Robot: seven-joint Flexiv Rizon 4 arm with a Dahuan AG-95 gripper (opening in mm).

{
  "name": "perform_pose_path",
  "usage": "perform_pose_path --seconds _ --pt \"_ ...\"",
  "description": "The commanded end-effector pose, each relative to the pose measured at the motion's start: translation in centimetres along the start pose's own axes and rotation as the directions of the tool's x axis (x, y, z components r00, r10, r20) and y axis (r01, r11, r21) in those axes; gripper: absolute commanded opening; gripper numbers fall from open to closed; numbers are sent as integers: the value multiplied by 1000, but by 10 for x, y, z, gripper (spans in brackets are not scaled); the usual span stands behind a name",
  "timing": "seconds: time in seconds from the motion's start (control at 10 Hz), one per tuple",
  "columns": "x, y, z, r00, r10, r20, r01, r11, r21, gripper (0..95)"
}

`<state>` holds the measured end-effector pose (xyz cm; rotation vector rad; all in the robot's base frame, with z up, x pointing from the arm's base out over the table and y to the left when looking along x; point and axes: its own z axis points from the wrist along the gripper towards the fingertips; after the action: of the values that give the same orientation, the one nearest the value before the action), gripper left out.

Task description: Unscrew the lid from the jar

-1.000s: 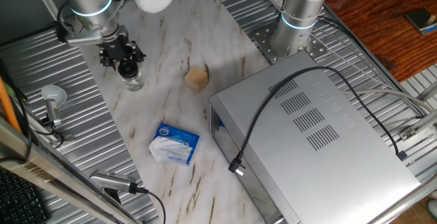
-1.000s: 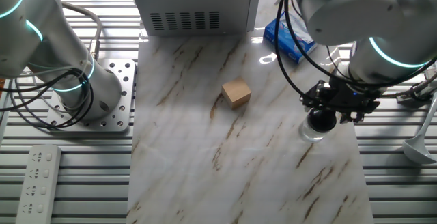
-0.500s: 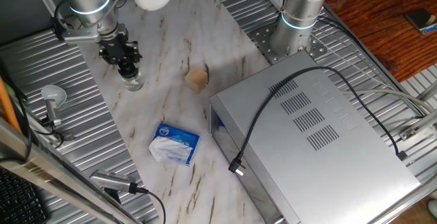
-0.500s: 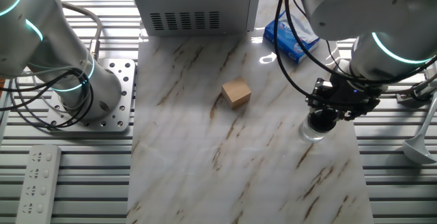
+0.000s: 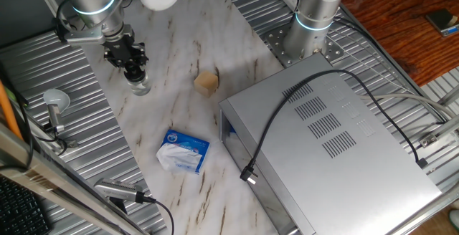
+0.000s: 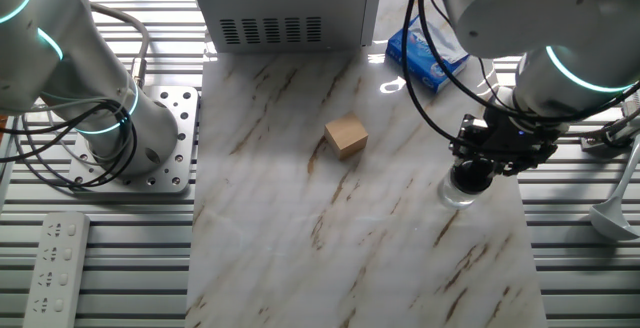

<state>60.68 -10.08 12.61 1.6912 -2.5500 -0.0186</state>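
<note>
The gripper point(image 6: 473, 175) sits straight down over the jar point(image 6: 458, 194), jaws closed around the lid point(image 5: 135, 72) (black cap mostly hidden between them). The jar stands upright at the slab's nine o'clock edge, axis vertical, so the twist runs about that line.

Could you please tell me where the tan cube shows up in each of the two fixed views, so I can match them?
One fixed view: the tan cube sits upper centre-left on the marble table top, right of the jar.
The other fixed view: the tan cube is near the middle, left of the jar.
Shared landmark: the blue-and-white packet.
</note>
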Motion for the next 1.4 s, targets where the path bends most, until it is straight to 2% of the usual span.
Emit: perform_pose_path --seconds 0.1,0.2,0.8,1.2,1.4 --pt "0 0 -1 1000 2 -1 -2 1000 -1 380" --pt "0 0 -1 1000 3 -2 -3 1000 -1 190" --pt "0 0 -1 1000 8 -3 -8 1000 -1 190" --pt "1 1 -3 1000 20 15 -20 1000 5 190" --pt "0 0 -1 1000 18 8 -18 1000 9 190"
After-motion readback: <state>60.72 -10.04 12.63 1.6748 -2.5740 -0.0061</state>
